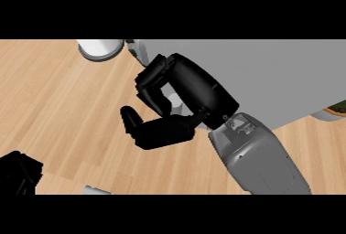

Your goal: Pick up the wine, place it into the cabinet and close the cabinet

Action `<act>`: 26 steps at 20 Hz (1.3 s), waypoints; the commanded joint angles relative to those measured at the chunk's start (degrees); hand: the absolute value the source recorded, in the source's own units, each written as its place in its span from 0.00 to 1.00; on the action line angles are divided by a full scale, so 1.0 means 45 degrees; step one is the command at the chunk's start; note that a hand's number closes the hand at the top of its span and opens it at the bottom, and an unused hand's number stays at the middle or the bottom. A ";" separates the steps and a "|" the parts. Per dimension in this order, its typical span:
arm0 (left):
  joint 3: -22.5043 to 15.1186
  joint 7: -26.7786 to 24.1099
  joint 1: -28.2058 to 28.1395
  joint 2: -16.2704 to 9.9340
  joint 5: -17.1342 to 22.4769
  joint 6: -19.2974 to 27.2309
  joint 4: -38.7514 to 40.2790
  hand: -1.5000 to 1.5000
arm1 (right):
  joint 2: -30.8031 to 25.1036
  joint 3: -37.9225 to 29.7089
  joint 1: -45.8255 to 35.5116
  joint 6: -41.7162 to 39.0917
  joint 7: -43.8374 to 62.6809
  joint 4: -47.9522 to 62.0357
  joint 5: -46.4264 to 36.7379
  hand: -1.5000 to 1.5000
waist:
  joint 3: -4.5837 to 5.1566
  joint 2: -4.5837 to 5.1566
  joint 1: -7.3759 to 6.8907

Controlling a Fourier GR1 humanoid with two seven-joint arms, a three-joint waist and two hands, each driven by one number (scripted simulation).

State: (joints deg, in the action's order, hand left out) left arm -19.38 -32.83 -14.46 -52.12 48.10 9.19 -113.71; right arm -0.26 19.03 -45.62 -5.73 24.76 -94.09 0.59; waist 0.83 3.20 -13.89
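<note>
Wine (pixel 176 101) is barely seen: only a pale sliver shows between the curled fingers of the right hand (pixel 177 98), at about nine o'clock from the palm, against the grey cabinet (pixel 283 77). Its long axis cannot be judged; it is probably held upright. The right hand is wrapped round it. The left hand (pixel 19 172), at seven o'clock and well apart, is too dark to read.
</note>
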 commanded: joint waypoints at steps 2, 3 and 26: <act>0.0125 -0.0080 0.0278 0.0051 0.0201 -0.0506 0.0335 1.00 | 0.0056 -0.0780 -0.2462 0.0778 -0.0370 0.2887 -0.0305 1.00 | -0.0013 0.0181 -0.0114; 0.0139 -0.0169 0.0232 0.0010 0.0106 -0.0588 0.0445 1.00 | 0.0056 -0.0985 -0.2886 0.0860 -0.0348 0.3348 -0.0366 1.00 | -0.0014 0.0143 -0.0130; 0.0858 -0.0564 -0.0025 0.0066 0.0614 -0.1319 0.1499 1.00 | -0.1455 -0.1525 -0.4167 0.1853 -0.1992 0.8665 0.3136 1.00 | -0.0126 0.0458 0.0956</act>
State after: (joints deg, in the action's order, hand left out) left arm -15.94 -35.22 -14.03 -51.67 50.47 3.69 -107.15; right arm 0.04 18.62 -68.00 2.08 18.09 -63.66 14.68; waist 2.83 1.77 -12.30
